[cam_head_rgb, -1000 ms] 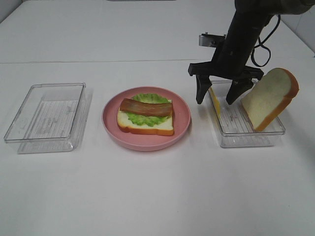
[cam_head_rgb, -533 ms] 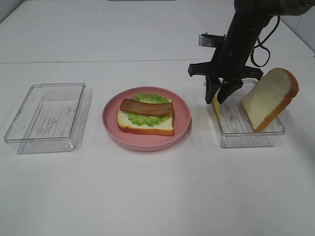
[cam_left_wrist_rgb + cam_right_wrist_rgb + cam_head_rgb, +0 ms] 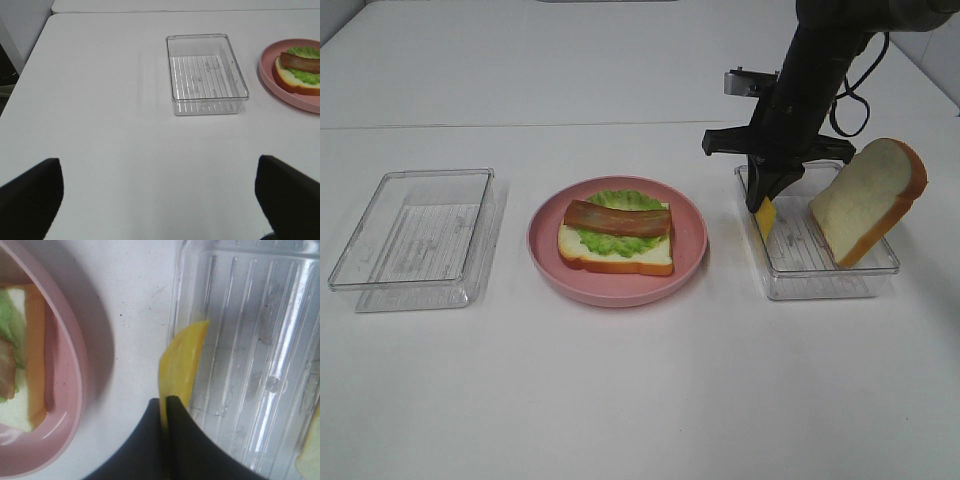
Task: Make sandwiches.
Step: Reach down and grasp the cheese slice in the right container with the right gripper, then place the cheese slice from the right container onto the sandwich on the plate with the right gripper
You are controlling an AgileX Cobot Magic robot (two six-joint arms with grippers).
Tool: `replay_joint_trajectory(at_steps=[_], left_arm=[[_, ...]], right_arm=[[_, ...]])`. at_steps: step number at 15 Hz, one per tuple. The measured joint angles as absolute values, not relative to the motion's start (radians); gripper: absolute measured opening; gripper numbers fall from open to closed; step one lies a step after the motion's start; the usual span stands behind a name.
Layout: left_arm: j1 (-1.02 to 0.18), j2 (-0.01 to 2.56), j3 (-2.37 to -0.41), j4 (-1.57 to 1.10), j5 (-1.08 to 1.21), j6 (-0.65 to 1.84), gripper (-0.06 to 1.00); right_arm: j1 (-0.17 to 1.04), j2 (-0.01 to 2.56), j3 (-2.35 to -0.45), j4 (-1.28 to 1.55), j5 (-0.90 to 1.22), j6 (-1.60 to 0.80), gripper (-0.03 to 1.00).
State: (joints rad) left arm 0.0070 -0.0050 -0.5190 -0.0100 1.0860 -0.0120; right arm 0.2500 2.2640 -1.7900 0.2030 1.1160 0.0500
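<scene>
The unfinished sandwich (image 3: 616, 240) lies on the round pink plate (image 3: 692, 250) in the middle of the desk (image 3: 640, 400): one square white bread slice (image 3: 620, 262) at the bottom, ruffled green lettuce (image 3: 618, 203) on it, and a brown meat strip (image 3: 617, 218) across the top. The yellow cheese square (image 3: 765, 219) is not on the stack. It hangs on edge, pinched at its upper edge by the clenched right jaws, over the plate-side wall of the clear tray (image 3: 820, 285) to the right of the plate; whether it touches that wall cannot be told. A second bread slice (image 3: 868, 200) leans tilted against the tray's far-right side. Another clear tray (image 3: 415, 240) sits left of the plate. The left jaws stand wide apart above bare desk, grasping nothing.
</scene>
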Motion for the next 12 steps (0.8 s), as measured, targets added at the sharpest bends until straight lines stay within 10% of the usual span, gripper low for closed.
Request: replay_joint_trajectory(at_steps=[12], left_arm=[[0.007, -0.005, -0.519, -0.01, 1.086, -0.012, 0.96]], right_arm=[[0.259, 2.076, -1.773, 0.818, 1.067, -0.144, 0.02]])
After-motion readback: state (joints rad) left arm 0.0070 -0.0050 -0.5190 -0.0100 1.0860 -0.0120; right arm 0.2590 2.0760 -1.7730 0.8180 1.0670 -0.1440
